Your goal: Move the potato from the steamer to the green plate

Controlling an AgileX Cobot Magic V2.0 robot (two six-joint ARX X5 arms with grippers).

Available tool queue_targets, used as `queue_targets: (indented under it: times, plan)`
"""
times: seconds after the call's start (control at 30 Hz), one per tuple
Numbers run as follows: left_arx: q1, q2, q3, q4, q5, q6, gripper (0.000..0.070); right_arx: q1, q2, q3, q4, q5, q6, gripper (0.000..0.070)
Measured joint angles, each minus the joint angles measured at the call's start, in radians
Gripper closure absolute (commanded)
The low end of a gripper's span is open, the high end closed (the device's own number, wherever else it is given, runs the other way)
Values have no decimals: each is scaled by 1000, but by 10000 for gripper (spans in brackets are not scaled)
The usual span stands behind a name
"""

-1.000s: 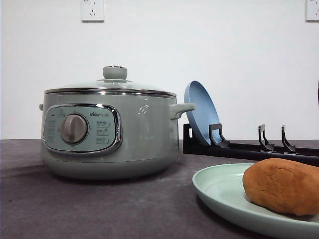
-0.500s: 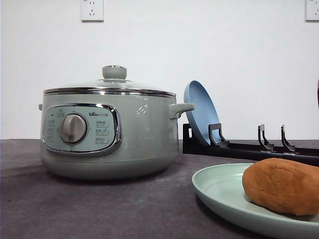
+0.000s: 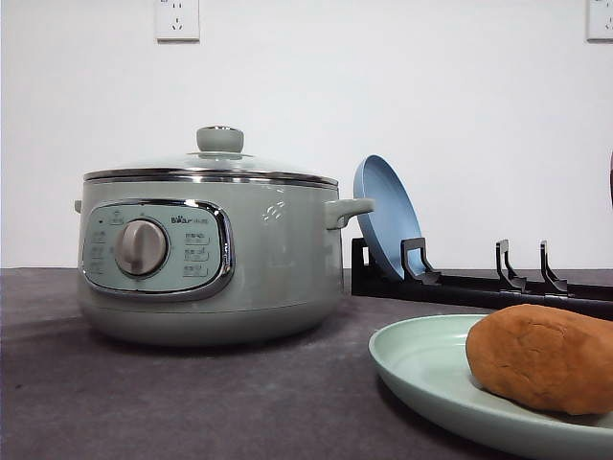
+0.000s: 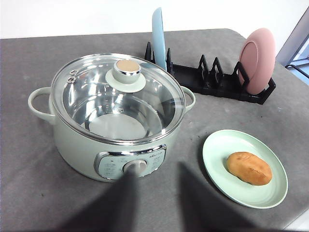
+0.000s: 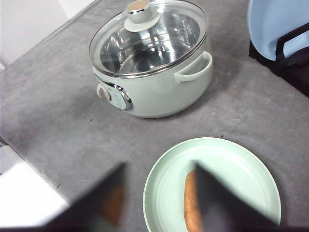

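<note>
Potato [image 5: 191,203] on green plate [image 5: 241,164] — under right gripper [image 5: 159,193], jaws apart

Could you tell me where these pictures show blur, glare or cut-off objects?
Left wrist view: dark blurred fingers near the lens, reflections on the steamer lid. Right wrist view: blurred fingers hide part of the potato. Front view: sharp, but the green plate runs off the frame.

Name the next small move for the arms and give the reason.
Probably just back both arms away: the potato already lies on the green plate, and the steamer has its lid on and looks empty through the glass. Nothing seems left to carry.
</note>
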Motion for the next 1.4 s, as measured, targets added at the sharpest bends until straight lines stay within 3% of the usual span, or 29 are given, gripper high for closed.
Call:
queue_targets:
  times: [0.7, 0.83, 1.13, 1.4]
  plan:
    - [2, 0, 0, 0, 0, 3, 678, 0, 0, 0, 0, 0, 0, 679]
    - [87, -6, -16, 28, 8, 9, 678, 0, 0, 0, 0, 0, 0, 679]
    - [445, -90, -354, 300, 5, 32, 678, 0, 0, 0, 0, 0, 0, 679]
    - [466, -297, -770, 616, -8, 119, 678, 0, 0, 0, 0, 0, 0, 679]
